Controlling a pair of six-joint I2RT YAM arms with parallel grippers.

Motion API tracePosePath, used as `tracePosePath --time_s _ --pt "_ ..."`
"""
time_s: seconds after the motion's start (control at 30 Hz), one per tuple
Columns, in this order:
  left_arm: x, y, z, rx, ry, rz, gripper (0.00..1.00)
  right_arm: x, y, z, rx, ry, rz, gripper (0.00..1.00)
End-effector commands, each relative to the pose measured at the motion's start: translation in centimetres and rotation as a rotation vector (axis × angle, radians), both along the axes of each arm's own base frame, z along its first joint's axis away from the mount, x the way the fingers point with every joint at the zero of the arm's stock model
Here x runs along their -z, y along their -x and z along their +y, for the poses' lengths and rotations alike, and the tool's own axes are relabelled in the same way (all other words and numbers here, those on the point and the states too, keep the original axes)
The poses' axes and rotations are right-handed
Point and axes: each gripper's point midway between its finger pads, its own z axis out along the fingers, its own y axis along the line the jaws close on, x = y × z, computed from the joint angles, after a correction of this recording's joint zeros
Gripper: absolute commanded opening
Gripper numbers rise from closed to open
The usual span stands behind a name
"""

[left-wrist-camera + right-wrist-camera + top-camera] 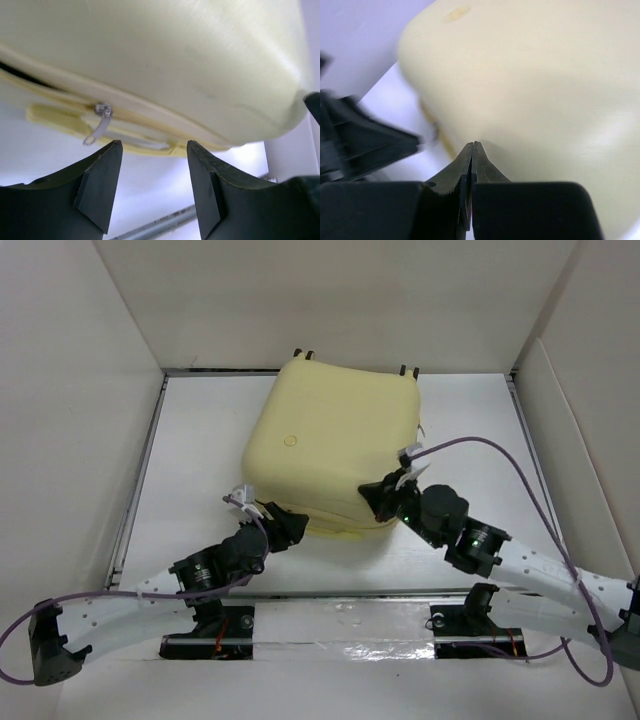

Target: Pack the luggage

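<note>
From above, light falls even and bright; the white worktop (200,460) nearly washes out, and the luggage (335,435) throws only a soft shadow at its six o'clock edge. Glare streaks the rail (340,625) at six o'clock. My left wrist view shows the zipper pull (100,122) crisp, my left hand (153,145) dark in silhouette. My right wrist view is soft, with a smeared dark shape (365,145) at nine o'clock.
</note>
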Motion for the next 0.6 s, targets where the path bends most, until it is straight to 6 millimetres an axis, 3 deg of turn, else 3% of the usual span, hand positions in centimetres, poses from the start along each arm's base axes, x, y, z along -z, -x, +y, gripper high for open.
tracePosePath --time_s 0.0,0.1,0.17,0.27,0.33,0.37,0.4,0.43,0.5,0.53,0.57 --pt "-5.7 -1.8 2.5 -0.132 -0.008 -0.129 0.50 -3.0 -3.3 -6.1 0.214 0.000 -0.063 0.00" --pt "-10.4 -3.3 3.9 -0.219 0.011 -0.237 0.49 -3.4 -6.4 -11.7 0.410 -0.003 -0.081 0.00" --pt "-13.4 -5.0 5.3 -0.305 0.024 -0.311 0.49 -2.4 -8.6 -15.1 0.527 0.013 -0.057 0.00" --pt "-15.6 -8.6 5.7 -0.375 0.047 -0.336 0.54 0.4 -11.2 -17.4 0.608 0.027 0.031 0.00" --pt "-15.7 -10.2 4.4 -0.288 0.074 -0.327 0.56 2.4 -12.4 -17.7 0.617 0.039 0.066 0.00" --pt "-15.5 -11.5 5.6 -0.344 0.069 -0.316 0.56 2.9 -12.8 -18.0 0.628 0.037 0.079 0.00" --pt "-15.0 -12.6 5.4 -0.323 0.087 -0.287 0.57 3.8 -13.1 -18.3 0.633 0.044 0.096 0.00" --pt "-15.0 -14.2 8.1 -0.407 0.092 -0.293 0.57 3.9 -13.5 -18.7 0.643 0.030 0.092 0.00" --pt "-13.8 -15.5 10.3 -0.455 0.118 -0.267 0.57 5.7 -13.8 -18.7 0.629 0.041 0.122 0.00" --pt "-13.8 -16.7 13.5 -0.543 0.157 -0.276 0.57 5.6 -14.2 -19.0 0.634 0.037 0.108 0.00" --pt "-13.3 -17.2 14.4 -0.559 0.181 -0.273 0.58 6.0 -14.4 -18.9 0.617 0.043 0.107 0.00"
